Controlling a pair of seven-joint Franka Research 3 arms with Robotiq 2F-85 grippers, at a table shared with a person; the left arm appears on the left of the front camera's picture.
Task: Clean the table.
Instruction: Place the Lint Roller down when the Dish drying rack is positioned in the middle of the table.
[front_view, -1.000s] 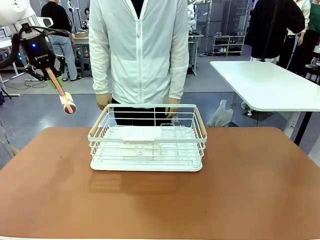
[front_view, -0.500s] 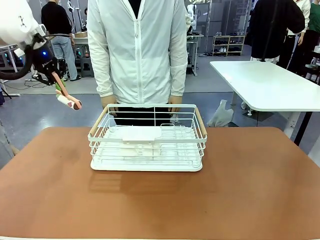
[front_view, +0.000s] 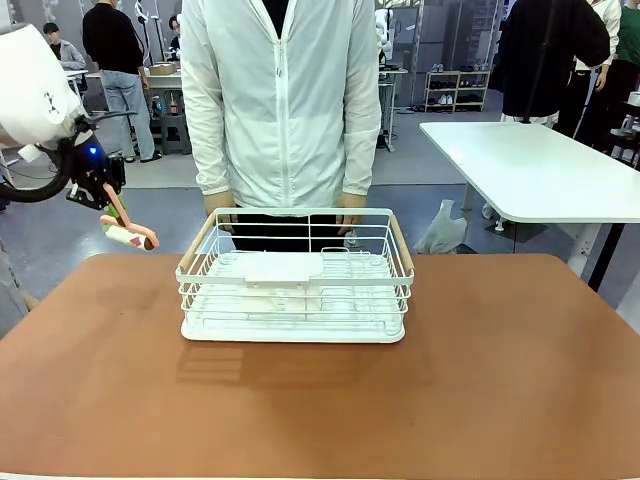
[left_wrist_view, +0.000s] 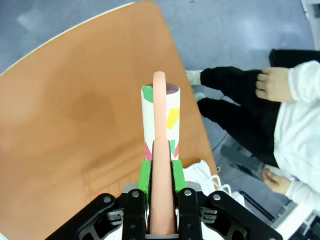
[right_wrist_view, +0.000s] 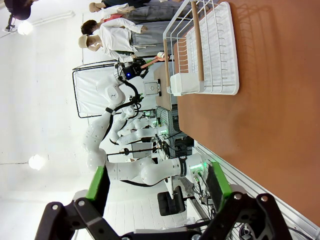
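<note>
Spreading across the lower half of the front view, the reddish-brown worktop (front_view: 480, 380) carries one white wire basket (front_view: 296, 285) with two wooden handles, near its far edge. Up at the left, off the worktop's far-left corner, the left arm bends in from the side and its left pincer (front_view: 113, 205) points down and to the right, clamped on the salmon handle of one lint roller (front_view: 130, 234) whose pale, colour-patched roll hangs in the air above the floor. In the left wrist view the green pads (left_wrist_view: 144, 172) press on that handle, with the worktop's rounded corner below. The right pincer (right_wrist_view: 157, 192) stands apart, nothing between its fingers. One person in a white jacket (front_view: 275, 100) stands behind the basket, hands low. A white table (front_view: 530, 165) stands further right on the grey floor.
</note>
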